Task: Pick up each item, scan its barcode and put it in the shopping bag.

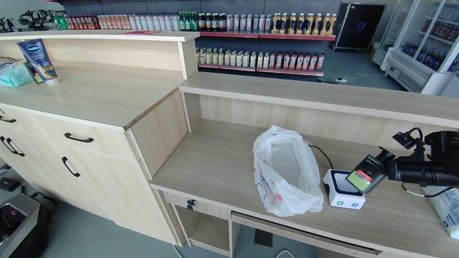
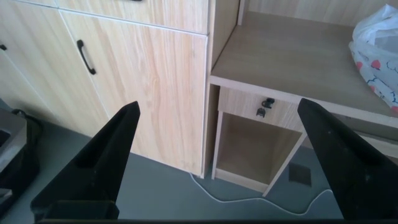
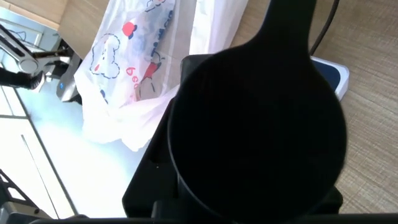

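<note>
Beyond, shelves (image 1: 265, 36) — above counter (image 1: 222, 168), right gripper (image 1: 380, 166) grips box (image 1: 363, 176).

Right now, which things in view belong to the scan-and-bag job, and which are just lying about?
Job: small pack in the right gripper, by the scanner; shopping bag; blue tube and white packet, probably awaiting scanning.
Lying about: shelved bottles; drinks fridges; black case.
</note>
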